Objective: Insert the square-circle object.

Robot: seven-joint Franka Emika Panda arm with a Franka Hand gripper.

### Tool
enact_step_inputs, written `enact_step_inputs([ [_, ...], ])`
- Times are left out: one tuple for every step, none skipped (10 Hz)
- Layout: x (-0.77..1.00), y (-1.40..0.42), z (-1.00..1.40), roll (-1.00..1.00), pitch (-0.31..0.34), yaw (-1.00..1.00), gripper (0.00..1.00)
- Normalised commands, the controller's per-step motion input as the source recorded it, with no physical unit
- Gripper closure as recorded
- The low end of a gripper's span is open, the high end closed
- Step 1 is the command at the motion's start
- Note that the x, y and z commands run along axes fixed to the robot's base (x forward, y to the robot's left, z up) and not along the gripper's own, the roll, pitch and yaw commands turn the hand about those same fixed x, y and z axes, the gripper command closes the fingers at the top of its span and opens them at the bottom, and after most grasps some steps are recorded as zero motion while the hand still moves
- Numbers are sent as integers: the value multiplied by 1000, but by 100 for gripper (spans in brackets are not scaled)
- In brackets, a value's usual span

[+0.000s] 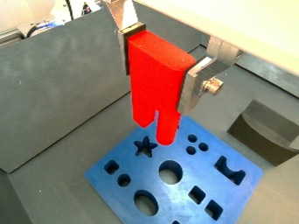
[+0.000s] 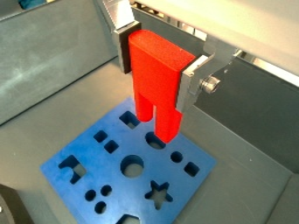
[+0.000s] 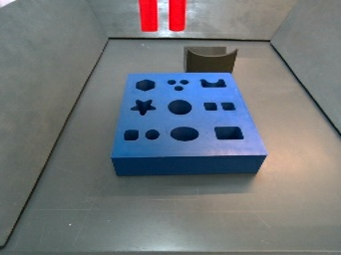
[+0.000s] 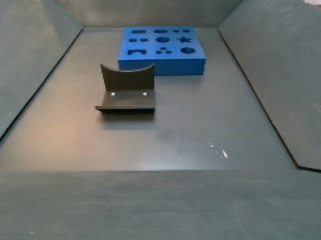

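Observation:
My gripper [image 1: 160,77] is shut on the bright red square-circle object [image 1: 158,87], with silver fingers [image 1: 197,83] clamping its blocky body from both sides. The two prongs point down and hang well above the blue slab [image 1: 239,194] with shaped holes. Both wrist views show this grip [image 2: 156,74], the red piece [image 2: 155,83] and the slab [image 2: 158,157] below. In a side view only the two red prongs [image 3: 163,14] show at the top edge, high over the slab [image 3: 186,164]. In a side view the slab [image 4: 163,66] lies at the far end; gripper and piece are out of view there.
A dark grey curved block [image 3: 209,58] stands on the floor apart from the slab; it also shows in a wrist view [image 1: 267,131] and in a side view [image 4: 126,89]. Grey walls [image 3: 54,60] enclose the work floor on several sides.

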Motion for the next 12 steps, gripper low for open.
enact_step_inputs([
  [-340,-100,-800,0,-63,0,100],
  [-406,-246,-940,0,-67,0,100],
  [-437,-329,-1000,0,-54,0,100],
  [-431,-251,-980,0,-49,0,100],
  [-394,-257,-1000,0,-19,0,100],
  [-263,-223,-1000,57,0,0,100],
  [-117,-129,-1000,116,11,146,100],
  [149,-243,-834,79,60,180,100],
  [514,-271,-483,164,83,0,100],
  [443,-163,-354,194,107,-20,100],
  [180,-77,-86,69,49,-34,100],
  [0,0,-23,0,0,0,100],
])
